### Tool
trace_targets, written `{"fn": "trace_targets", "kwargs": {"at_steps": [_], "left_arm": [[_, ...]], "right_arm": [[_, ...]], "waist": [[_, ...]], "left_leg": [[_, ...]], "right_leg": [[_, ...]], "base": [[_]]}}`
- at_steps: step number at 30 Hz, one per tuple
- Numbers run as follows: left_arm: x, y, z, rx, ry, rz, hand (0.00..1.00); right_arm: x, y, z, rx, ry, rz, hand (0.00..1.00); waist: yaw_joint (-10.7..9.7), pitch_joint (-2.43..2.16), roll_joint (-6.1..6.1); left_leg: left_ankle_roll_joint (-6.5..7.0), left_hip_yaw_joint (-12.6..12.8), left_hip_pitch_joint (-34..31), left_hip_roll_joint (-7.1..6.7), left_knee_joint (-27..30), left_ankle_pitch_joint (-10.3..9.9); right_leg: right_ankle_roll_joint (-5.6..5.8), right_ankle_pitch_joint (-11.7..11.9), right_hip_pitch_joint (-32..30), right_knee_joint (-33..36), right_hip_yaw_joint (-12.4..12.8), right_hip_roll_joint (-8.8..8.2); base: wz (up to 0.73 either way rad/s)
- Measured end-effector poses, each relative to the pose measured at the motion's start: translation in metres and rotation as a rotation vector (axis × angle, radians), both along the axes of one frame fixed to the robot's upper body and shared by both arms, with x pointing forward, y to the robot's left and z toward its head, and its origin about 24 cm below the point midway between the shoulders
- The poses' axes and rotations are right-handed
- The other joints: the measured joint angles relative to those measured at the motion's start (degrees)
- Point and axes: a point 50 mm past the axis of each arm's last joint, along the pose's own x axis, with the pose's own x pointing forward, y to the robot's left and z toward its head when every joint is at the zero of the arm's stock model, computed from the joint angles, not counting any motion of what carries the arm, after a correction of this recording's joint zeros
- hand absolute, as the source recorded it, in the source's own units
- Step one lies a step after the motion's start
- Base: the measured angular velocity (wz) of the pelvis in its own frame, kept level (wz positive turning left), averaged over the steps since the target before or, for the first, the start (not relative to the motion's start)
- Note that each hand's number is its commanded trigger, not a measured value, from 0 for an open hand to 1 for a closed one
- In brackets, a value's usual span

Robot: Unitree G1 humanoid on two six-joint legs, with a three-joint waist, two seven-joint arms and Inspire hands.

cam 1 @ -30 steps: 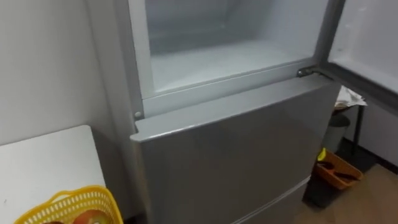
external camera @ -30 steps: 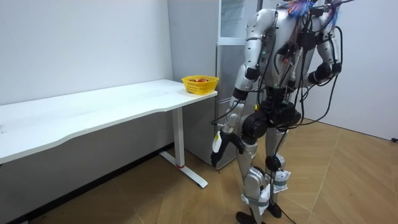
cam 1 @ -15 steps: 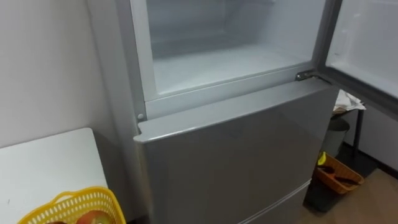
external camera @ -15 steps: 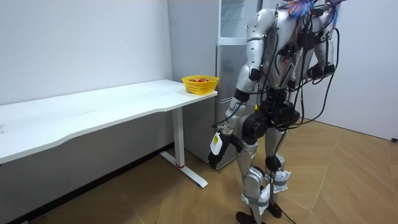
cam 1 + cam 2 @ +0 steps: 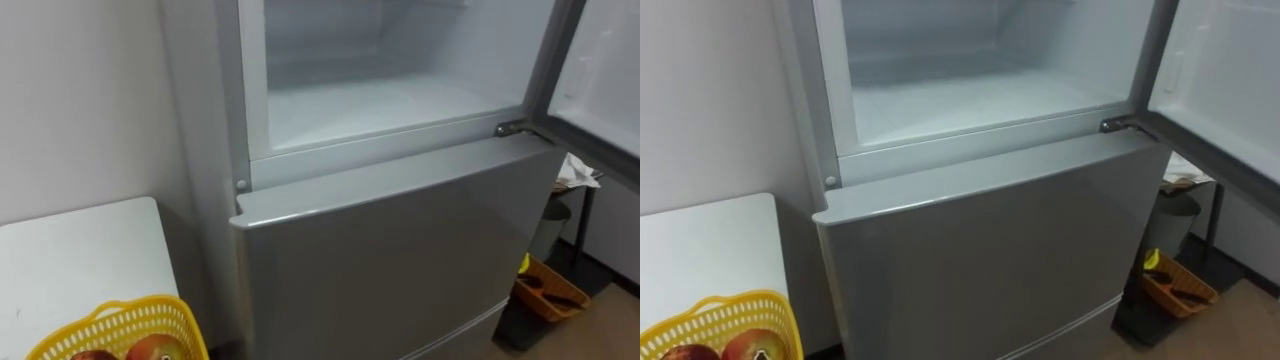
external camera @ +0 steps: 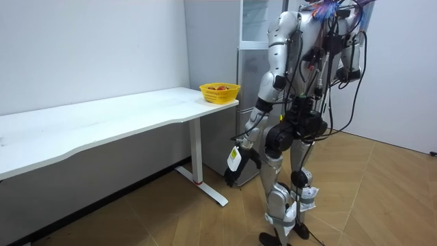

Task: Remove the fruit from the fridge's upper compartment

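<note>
The robot stands square to the fridge with the upper compartment open, its door swung wide on the robot's right and the lower door closed. The stretch of shelf I can see is bare, so I cannot tell where the thing to be fetched is; it may sit higher or deeper than the eye views reach. The first risk, to my mind, is a reach onto an empty shelf, with the hand closing on nothing. The left hand hangs low by the thigh, dark fingers pointing down, and I cannot tell whether they are loose or curled. The right hand is drawn up by the ribs among the cables, its fingers no clearer to me. If the right arm goes forward from there, the elbow or forearm could clip the edge of the open door and knock it further round towards the dark bin and the orange tray on the floor beyond it. On the other side the white table stands just beside the fridge, with the yellow basket of reddish fruit near its corner. A left arm lifted carelessly could catch that rim and tip the fruit out. Leaning in over the lower door could also unsettle its balance.
</note>
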Motion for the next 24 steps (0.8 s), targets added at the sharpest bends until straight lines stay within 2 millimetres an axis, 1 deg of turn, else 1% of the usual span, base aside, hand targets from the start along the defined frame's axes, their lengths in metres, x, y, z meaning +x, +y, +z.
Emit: {"fn": "trace_targets", "kwargs": {"at_steps": [4, 6, 8, 9, 11, 17, 19, 24], "left_arm": [[-0.001, 0.0, 0.0, 0.001, -0.003, 0.017, 0.0], [0.0, 0.001, 0.0, 0.005, -0.01, 0.034, 0.0], [-0.001, 0.004, 0.001, 0.012, -0.017, 0.063, 0.0], [-0.002, 0.004, 0.001, 0.014, -0.021, 0.079, 0.0], [-0.002, 0.004, 0.001, 0.015, -0.026, 0.098, 0.0], [-0.004, 0.006, 0.002, 0.041, -0.021, 0.097, 0.0], [-0.004, 0.007, 0.002, 0.046, -0.019, 0.087, 0.0], [-0.002, 0.007, 0.003, 0.048, -0.023, 0.083, 0.0]], "right_arm": [[0.002, -0.001, 0.002, 0.035, -0.031, -0.016, 0.0], [0.002, -0.003, 0.007, 0.048, -0.054, -0.036, 0.0], [-0.001, -0.008, 0.017, 0.029, -0.09, -0.065, 0.0], [-0.002, -0.01, 0.022, 0.02, -0.108, -0.08, 0.0], [-0.005, -0.016, 0.026, 0.011, -0.133, -0.114, 0.0], [-0.018, -0.027, 0.032, 0.015, -0.144, -0.205, 0.0], [-0.021, -0.03, 0.033, 0.015, -0.145, -0.229, 0.0], [-0.022, -0.03, 0.034, 0.032, -0.137, -0.247, 0.0]], "waist": [[0.02, -0.01, 0.02], [0.03, -0.01, 0.16], [0.08, -0.01, 0.14], [-0.05, 0.0, 0.15], [-0.04, 0.0, 0.16], [-0.27, -0.04, -0.05], [-0.43, -0.03, -0.05], [-0.48, -0.04, -0.16]], "left_leg": [[-0.01, -0.05, 0.03, 0.02, 0.09, 0.0], [0.0, -0.49, 0.03, -0.03, 0.16, 0.0], [-0.01, -0.75, 0.19, -0.02, 0.23, 0.01], [-0.01, -1.23, 0.18, -0.05, 0.25, 0.01], [-0.02, -1.49, 0.09, -0.07, 0.29, 0.01], [-0.1, -2.58, -0.55, -0.17, 0.51, 0.11], [-0.05, -3.0, -0.58, -0.69, 0.45, 0.29], [-0.04, -3.08, -0.63, -0.79, 0.41, 0.33]], "right_leg": [[0.0, -0.17, -0.35, -0.28, -0.07, -0.06], [0.01, -0.22, -0.46, -0.19, -0.35, -0.16], [-0.06, -0.37, -0.3, 0.0, -0.65, -0.19], [-0.1, -0.4, -0.13, -0.03, -1.22, -0.26], [-0.12, -0.43, -0.04, -0.06, -1.42, -0.31], [-0.23, -0.74, -0.1, 0.1, -2.63, -0.6], [-0.21, -0.8, -0.23, 0.16, -2.79, -0.72], [-0.18, -0.81, -0.25, 0.16, -2.84, -0.79]], "base": [[0.0], [0.03], [0.09], [0.12], [0.1], [0.09], [0.09], [0.01]]}}
